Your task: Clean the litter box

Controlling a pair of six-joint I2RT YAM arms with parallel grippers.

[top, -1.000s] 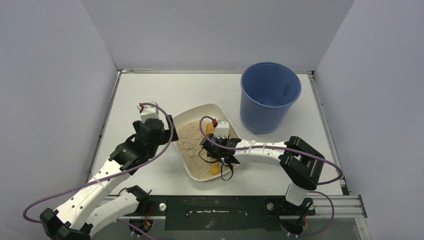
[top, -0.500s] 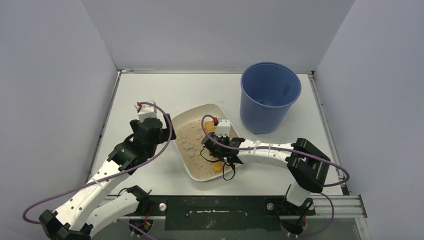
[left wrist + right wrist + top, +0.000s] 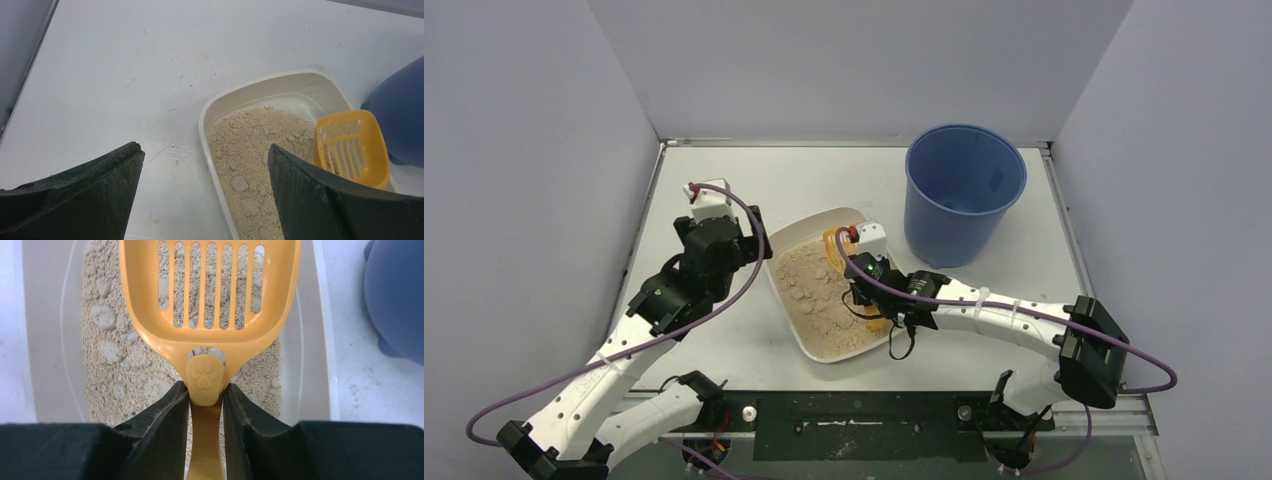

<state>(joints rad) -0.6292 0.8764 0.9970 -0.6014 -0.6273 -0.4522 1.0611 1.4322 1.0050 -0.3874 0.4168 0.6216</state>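
Observation:
The off-white litter box (image 3: 809,232) lies mid-table with beige litter and several pale clumps (image 3: 239,183). My right gripper (image 3: 866,283) is shut on the handle of the orange slotted scoop (image 3: 834,246). In the right wrist view the fingers (image 3: 170,410) pinch the handle just behind the paw mark, and the scoop head (image 3: 210,290) hangs over the litter with a few grains in it. My left gripper (image 3: 749,250) is open and empty, just left of the box. In the left wrist view it (image 3: 205,148) straddles the box's left rim (image 3: 260,82).
A tall blue bucket (image 3: 964,190) stands at the back right, close to the box's far right corner; it also shows in the left wrist view (image 3: 400,115) and the right wrist view (image 3: 395,295). White walls close the table on three sides.
My right arm has lifted the scoop higher over the box. My left gripper has risen a little, still just left of the box.

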